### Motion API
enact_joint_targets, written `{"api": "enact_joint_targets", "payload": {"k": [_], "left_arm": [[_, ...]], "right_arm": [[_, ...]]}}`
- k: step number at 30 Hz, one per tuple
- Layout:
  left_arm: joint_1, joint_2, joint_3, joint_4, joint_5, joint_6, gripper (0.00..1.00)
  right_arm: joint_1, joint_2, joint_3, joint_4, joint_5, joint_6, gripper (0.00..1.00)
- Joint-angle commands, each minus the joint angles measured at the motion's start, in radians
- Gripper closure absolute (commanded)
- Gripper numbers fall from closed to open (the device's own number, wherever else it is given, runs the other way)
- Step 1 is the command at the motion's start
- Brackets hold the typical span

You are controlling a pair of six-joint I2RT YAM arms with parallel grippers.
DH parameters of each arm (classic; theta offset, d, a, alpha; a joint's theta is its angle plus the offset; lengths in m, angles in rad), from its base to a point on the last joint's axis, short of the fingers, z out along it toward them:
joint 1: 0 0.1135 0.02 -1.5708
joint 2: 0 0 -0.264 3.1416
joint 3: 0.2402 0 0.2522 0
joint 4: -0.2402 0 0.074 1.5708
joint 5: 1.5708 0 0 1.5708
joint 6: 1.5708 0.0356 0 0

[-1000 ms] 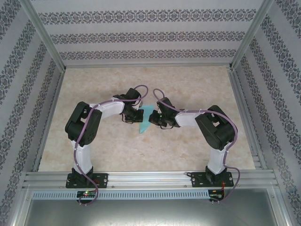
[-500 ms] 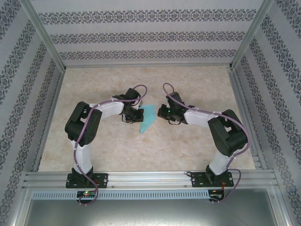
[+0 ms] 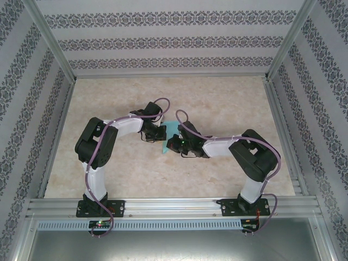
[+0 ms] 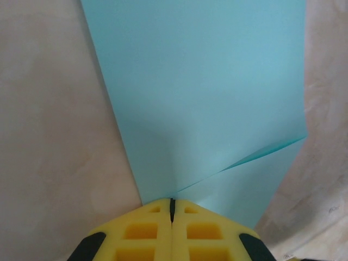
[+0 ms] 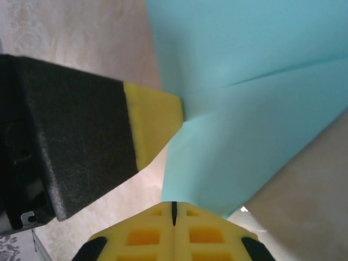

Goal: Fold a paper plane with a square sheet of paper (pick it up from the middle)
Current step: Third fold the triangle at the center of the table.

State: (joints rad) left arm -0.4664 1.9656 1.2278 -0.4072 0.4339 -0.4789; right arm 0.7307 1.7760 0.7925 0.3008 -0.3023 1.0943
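In the middle of the table (image 3: 234, 103) the blue paper (image 4: 206, 92) lies flat, partly folded, with a flap edge (image 4: 255, 154) running slantwise across it. The left gripper (image 4: 172, 205) has its jaws closed tight, tips at the paper's edge right where the flap line ends. It looks like pressing down rather than pinching, but I can't tell for sure. The right gripper (image 5: 174, 206) is closed too, tips at the paper's narrow end, close beside the other's yellow pad (image 5: 155, 125). The paper looks very light, thin and limp, so it'll likely crease at a touch, crumple or tear if dragged, and slide easily on the smooth top. Best handled by pinning it flat with closed tips near a fold, or by nipping an edge or raised flap, since the flat middle gives nothing to grab
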Motion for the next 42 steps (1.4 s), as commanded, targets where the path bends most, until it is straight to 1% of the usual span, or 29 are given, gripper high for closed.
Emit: {"api": "enact_joint_targets", "payload": {"k": [1, 13, 22, 26, 30, 34, 38, 42], "left_arm": [[0.002, 0.105, -0.072, -0.044, -0.096, -0.010, 1.00], [0.002, 0.104, -0.076, -0.047, -0.118, -0.012, 1.00], [0.001, 0.103, -0.079, -0.052, -0.128, -0.013, 1.00], [0.001, 0.101, -0.080, -0.048, -0.126, -0.013, 1.00], [0.002, 0.098, -0.082, -0.048, -0.126, -0.015, 1.00], [0.001, 0.097, -0.087, -0.045, -0.122, -0.013, 1.00], [0.000, 0.096, -0.091, -0.041, -0.122, -0.012, 1.00], [0.000, 0.097, -0.091, -0.041, -0.122, -0.009, 1.00]], "right_arm": [[0.017, 0.035, 0.005, 0.050, -0.019, 0.037, 1.00], [0.043, 0.071, -0.004, 0.015, -0.049, 0.053, 1.00], [0.059, 0.044, -0.001, -0.117, -0.045, 0.014, 1.00], [0.064, 0.018, 0.014, -0.110, -0.031, -0.015, 1.00], [0.068, 0.016, 0.046, -0.066, -0.046, -0.040, 1.00], [0.079, 0.058, 0.082, -0.084, -0.058, -0.043, 1.00], [0.082, 0.079, 0.069, -0.091, -0.061, -0.023, 1.00], [0.082, 0.073, 0.056, -0.140, -0.053, -0.029, 1.00]]}}
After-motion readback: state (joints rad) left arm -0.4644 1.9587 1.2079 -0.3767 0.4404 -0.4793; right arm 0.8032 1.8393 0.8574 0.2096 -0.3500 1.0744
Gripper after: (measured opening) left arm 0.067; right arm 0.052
